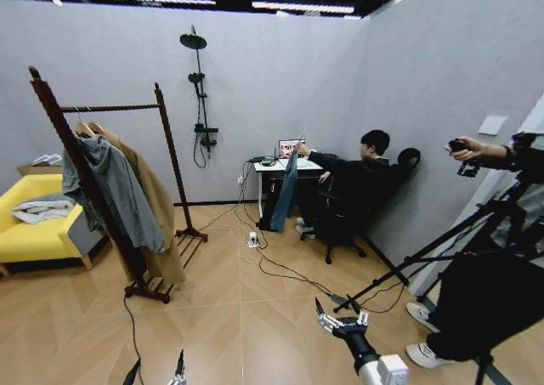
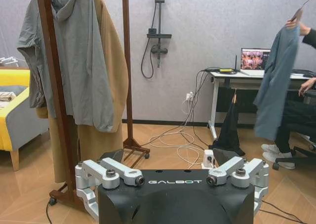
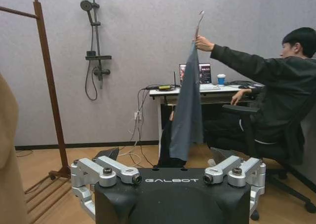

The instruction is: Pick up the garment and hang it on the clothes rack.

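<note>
I see both grippers, left point(image 1: 155, 370) and right point(image 1: 338, 312), spread open and empty; the garment point(image 1: 285, 191) hangs from a seated person's hand point(image 1: 300, 150), far ahead of them.

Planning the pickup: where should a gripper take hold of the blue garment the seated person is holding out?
Probably the hanger's hook above the person's hand, approached from the robot's side: the garment hangs straight down, limp, edge-on, so cloth gives no firm grip. Both grippers, left and right, sit low and open.
</note>
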Controlling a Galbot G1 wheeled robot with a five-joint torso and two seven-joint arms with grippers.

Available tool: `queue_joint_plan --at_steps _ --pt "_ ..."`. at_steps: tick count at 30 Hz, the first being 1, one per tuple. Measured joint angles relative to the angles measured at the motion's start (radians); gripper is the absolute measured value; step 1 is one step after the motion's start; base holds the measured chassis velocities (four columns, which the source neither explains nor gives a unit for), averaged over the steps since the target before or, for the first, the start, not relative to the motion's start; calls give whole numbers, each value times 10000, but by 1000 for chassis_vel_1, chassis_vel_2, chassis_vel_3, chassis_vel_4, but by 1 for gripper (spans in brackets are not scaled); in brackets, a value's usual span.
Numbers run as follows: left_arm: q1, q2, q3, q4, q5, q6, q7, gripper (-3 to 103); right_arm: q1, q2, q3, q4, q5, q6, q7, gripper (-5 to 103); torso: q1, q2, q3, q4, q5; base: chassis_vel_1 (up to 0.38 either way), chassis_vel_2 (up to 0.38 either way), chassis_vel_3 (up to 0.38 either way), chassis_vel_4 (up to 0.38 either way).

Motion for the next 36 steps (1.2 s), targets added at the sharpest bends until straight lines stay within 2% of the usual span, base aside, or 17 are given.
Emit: queue_joint_plan --at_steps 8,17,21,25,36 --pt "0 0 0 0 0 0 0 100 211 -86 -53 75 335 213 -291 100 -2 1 0 -1 1 0 0 0 0" --pt "0 0 0 0 0 0 0 100 548 -261 27 151 835 72 -287 100 -4 -1 0 1 0 -79 86 105 -101" --pt "0 0 0 0 0 0 0 100 439 -205 4 118 840 151 -356 100 4 -4 3 -2 1 -180 175 205 -193" --pt "-1 0 0 0 0 0 0 100 396 -311 -88 11 205 407 -529 100 5 -4 2 -1 -1 -174 166 176 -165" --pt "0 0 0 0 0 0 0 100 215 -353 18 -66 180 390 -427 100 -2 -2 0 -1 0 -175 181 170 -182"
